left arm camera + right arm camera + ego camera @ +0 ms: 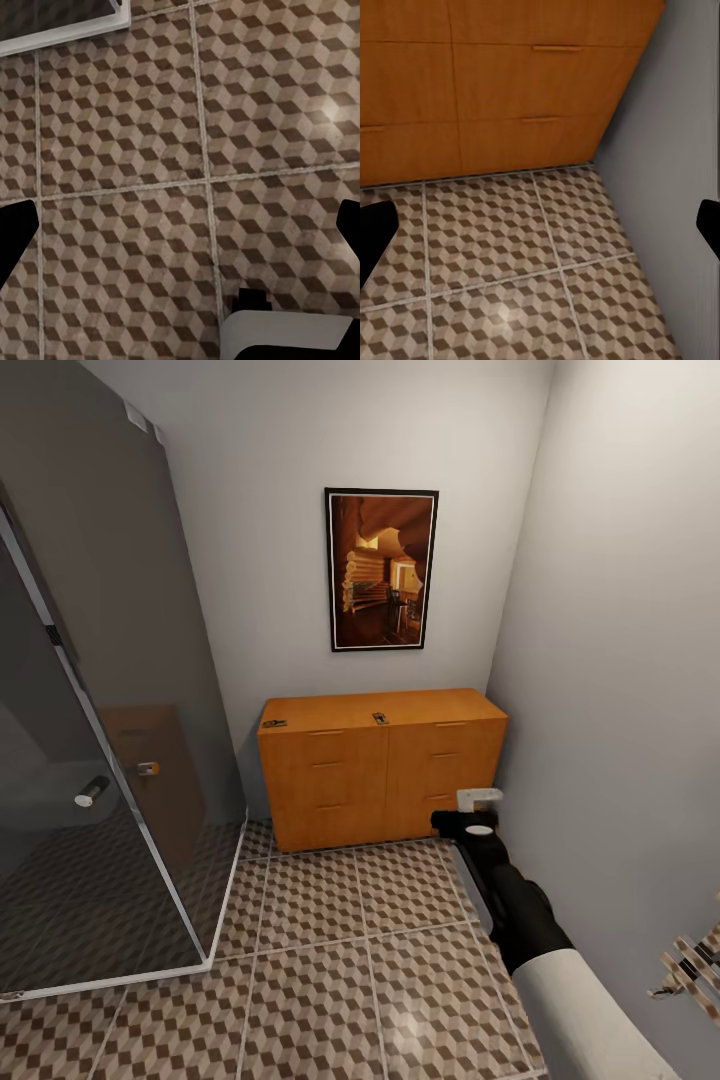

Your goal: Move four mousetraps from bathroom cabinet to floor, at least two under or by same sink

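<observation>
An orange-brown cabinet (383,765) stands against the back wall of a narrow bathroom, below a framed picture (381,569) and between a glass shower stall (95,740) and the right-hand wall. Two small dark items rest on the cabinet's top: one near its left front corner (274,723), one at the middle of its front edge (380,717). They appear to be mousetraps, though they are too small for any wire or red spot to be made out. All drawers look closed.

The right arm (520,910) reaches toward the cabinet's lower right corner, its gripper (478,800) seen from behind, close to the cabinet's front but apart from it. In the right wrist view the two dark fingertips (375,236) sit at opposite edges of the frame, spread wide with nothing between them, over cube-patterned floor (495,247) before the cabinet's drawers (472,82).

In the left wrist view the left gripper's fingertips (15,229) are likewise parted and empty above the floor, with the stall's white sill (64,34) at one corner.

A slatted object (695,965), right of the cabinet and nearer the camera, is cut off by the frame and cannot be identified.
</observation>
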`<state>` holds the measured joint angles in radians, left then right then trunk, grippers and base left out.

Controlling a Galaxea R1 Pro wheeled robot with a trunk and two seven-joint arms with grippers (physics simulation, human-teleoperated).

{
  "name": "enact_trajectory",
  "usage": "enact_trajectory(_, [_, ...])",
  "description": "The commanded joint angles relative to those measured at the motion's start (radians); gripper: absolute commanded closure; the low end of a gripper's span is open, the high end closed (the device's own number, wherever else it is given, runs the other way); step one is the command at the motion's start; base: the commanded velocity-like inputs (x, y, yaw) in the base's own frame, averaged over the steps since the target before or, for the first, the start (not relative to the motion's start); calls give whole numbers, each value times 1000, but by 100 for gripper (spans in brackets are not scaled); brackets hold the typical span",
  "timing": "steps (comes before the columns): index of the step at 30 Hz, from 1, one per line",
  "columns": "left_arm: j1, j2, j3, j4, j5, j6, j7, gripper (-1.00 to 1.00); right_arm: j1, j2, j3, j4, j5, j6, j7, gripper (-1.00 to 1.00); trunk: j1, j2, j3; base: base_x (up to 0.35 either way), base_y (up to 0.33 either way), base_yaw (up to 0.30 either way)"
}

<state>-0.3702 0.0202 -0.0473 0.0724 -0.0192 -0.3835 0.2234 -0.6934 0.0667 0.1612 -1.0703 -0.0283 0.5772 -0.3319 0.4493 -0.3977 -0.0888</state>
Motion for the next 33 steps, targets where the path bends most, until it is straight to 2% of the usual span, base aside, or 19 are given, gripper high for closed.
enact_trajectory(1, [-2, 0, -5, 4, -2, -6, 5, -100, -12, 0, 2, 0, -4, 16, -6, -100, 1, -2, -2, 0, 0, 0])
enact_trajectory(9, [-2, 0, -5, 4, -2, -6, 5, -100, -131, 36, 1, 5, -4, 106, -7, -100, 1, -2, -2, 0, 0, 0])
enact_trajectory(15, [-2, 0, -5, 4, -2, -6, 5, -100, -201, 50, 1, 38, -4, 120, -8, -100, 1, -2, -2, 0, 0, 0])
enact_trajectory(17, [-2, 0, -5, 4, -2, -6, 5, -100, -248, 62, 1, 83, -4, 123, -8, -100, 1, -2, -2, 0, 0, 0])
enact_trajectory(21, [-2, 0, -5, 4, -2, -6, 5, -100, -300, 72, 1, 130, -4, 125, -7, -100, 1, -2, -2, 0, 0, 0])
enact_trajectory(25, [-2, 0, -5, 4, -2, -6, 5, -100, -329, 77, 1, 151, -6, 125, -6, -100, 1, -2, -2, 0, 0, 0])
enact_trajectory(33, [-2, 0, -5, 4, -2, -6, 5, -100, -338, 89, 3, 157, -14, 125, -3, -100, 1, -2, -2, 0, 0, 0])
